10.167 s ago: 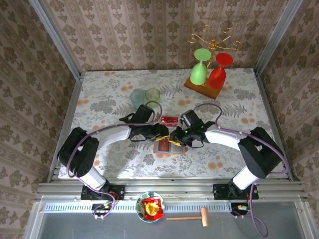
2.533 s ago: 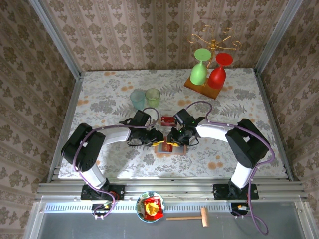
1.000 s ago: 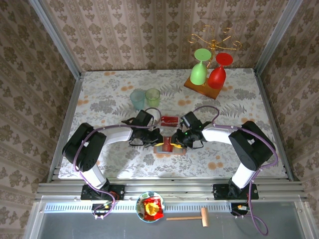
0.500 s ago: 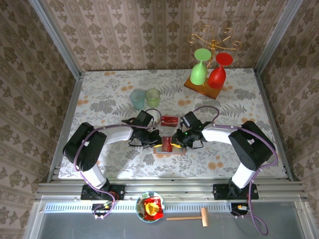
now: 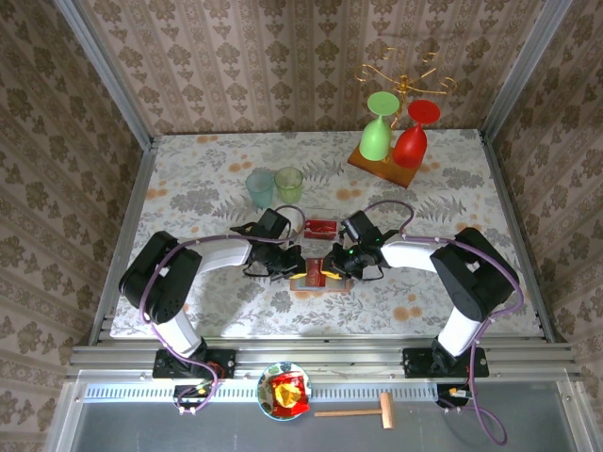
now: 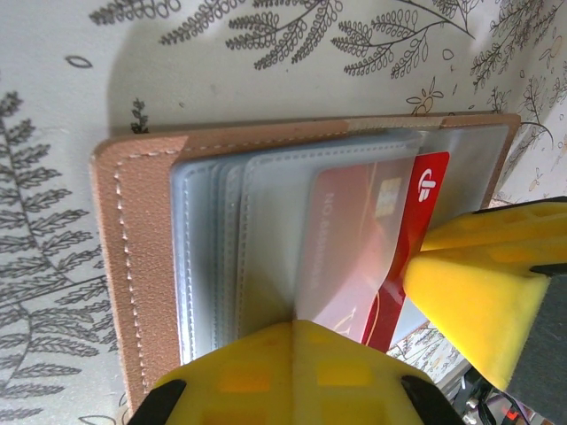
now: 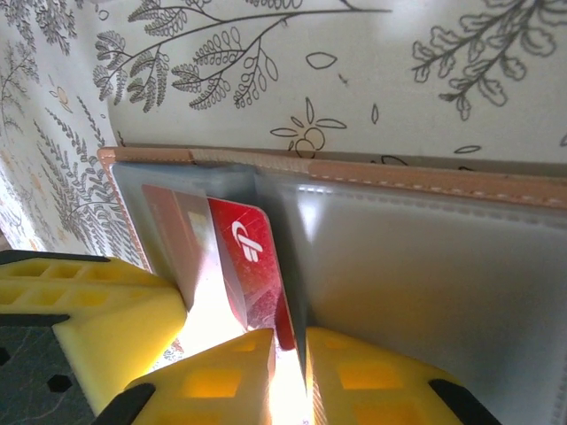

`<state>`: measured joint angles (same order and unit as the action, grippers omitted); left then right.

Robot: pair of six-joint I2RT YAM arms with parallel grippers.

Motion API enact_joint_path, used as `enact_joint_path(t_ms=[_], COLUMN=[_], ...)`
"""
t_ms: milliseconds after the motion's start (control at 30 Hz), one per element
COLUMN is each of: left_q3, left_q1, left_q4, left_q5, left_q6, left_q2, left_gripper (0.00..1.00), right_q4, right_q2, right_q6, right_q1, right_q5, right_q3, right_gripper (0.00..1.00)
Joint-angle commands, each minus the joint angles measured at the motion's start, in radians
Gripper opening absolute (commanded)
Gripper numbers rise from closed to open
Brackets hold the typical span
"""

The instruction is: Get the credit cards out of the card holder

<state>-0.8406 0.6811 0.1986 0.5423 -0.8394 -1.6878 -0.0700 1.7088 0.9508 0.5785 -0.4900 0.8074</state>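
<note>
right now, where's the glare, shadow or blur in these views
Right wrist: blown-out white glare beside the red credit card, running down into the right end effector; left wrist: the card holder casts a soft shadow on the tablecloth above it; top external: even light, sharp.

Card holder [image 6: 146, 257] lies open on floral table [image 6: 266, 80], tan leather edge at left, clear grey pockets up. Red credit card [image 6: 425, 190] sticks partway out of a pocket, rightward. Left gripper [image 6: 297, 341], closed, presses holder's near edge. Right gripper [image 6: 474, 283] touches card's exposed end.
</note>
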Motion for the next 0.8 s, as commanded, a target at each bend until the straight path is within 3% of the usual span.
enact_joint_path(t_ms=[0, 400, 767], left_q3=[-0.008, 0.023, 0.114], left_q1=[-0.001, -0.015, -0.043], left_q4=[0.039, 0.027, 0.009], left_q5=[-0.01, -0.014, -0.031], left_q6=[0.025, 0.016, -0.006], left_q2=[-0.022, -0.001, 0.085], left_gripper=[0.0, 0.0, 0.01], right_q4=[0.013, 0.048, 0.009], right_q2=[0.022, 0.018, 0.083], right_q6=[0.016, 0.021, -0.009], right_q1=[-0.005, -0.005, 0.025], right_q5=[-0.029, -0.031, -0.064], right_q3=[-0.004, -0.013, 0.098], right_gripper=[0.18, 0.13, 0.09])
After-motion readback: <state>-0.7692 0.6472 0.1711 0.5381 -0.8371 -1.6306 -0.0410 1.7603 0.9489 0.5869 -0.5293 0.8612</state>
